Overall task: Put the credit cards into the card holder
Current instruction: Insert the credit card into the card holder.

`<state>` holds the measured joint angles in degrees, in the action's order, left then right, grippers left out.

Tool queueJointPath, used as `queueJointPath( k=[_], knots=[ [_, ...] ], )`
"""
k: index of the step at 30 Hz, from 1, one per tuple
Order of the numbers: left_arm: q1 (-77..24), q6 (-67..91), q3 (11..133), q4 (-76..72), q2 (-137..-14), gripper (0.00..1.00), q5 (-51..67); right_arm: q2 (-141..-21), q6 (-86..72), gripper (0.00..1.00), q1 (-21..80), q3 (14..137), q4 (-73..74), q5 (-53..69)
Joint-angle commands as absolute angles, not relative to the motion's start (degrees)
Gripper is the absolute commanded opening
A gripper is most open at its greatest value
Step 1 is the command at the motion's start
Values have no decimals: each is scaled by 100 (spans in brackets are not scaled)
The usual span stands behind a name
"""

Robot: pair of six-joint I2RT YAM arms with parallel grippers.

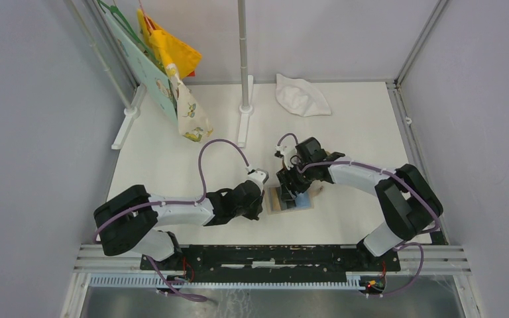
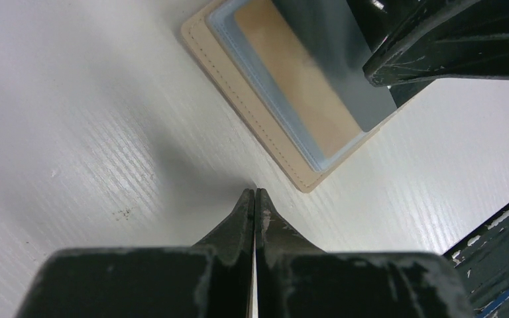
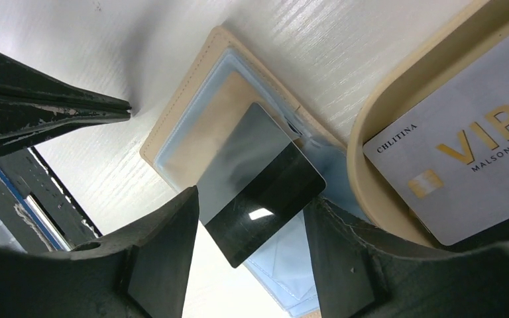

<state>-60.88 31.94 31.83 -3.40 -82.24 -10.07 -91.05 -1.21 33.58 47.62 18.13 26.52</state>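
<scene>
The beige card holder [image 1: 290, 202] lies open on the table with its light blue lining [image 3: 285, 255] up. My right gripper [image 3: 255, 218] is over it, jaws part open with a black card [image 3: 262, 182] between them. The card's far end lies over the lining. A tan-orange rectangle [image 2: 298, 86] shows in a pocket. My left gripper [image 2: 255, 193] is shut and empty, with its tips on the table just off the holder's corner [image 2: 305, 182]. It also shows in the right wrist view [image 3: 122, 109]. A grey-white VIP card [image 3: 464, 159] lies in the tan tray [image 3: 388, 99].
The tan tray sits right beside the holder, under my right wrist. A white cloth [image 1: 301, 96] lies at the back. A pole stand [image 1: 244, 99] and a rack with hanging bags [image 1: 172, 73] stand at the back left.
</scene>
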Motion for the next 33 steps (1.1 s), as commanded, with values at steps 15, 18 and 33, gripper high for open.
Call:
queueJointPath(
  k=[15,18,33],
  knots=[
    [-6122,3379,3056,-479,-8008,2,-1022,-9057,650,57,3189,5112,2284,2209],
    [-6127,3358,3108,-386,-8016,2,-1170,-8823,659,44,3184,4974,2177,2102],
    [-6122,3134,3620,-71,-8453,2,-1714,-9057,607,1,3190,4896,2184,1707]
  ],
)
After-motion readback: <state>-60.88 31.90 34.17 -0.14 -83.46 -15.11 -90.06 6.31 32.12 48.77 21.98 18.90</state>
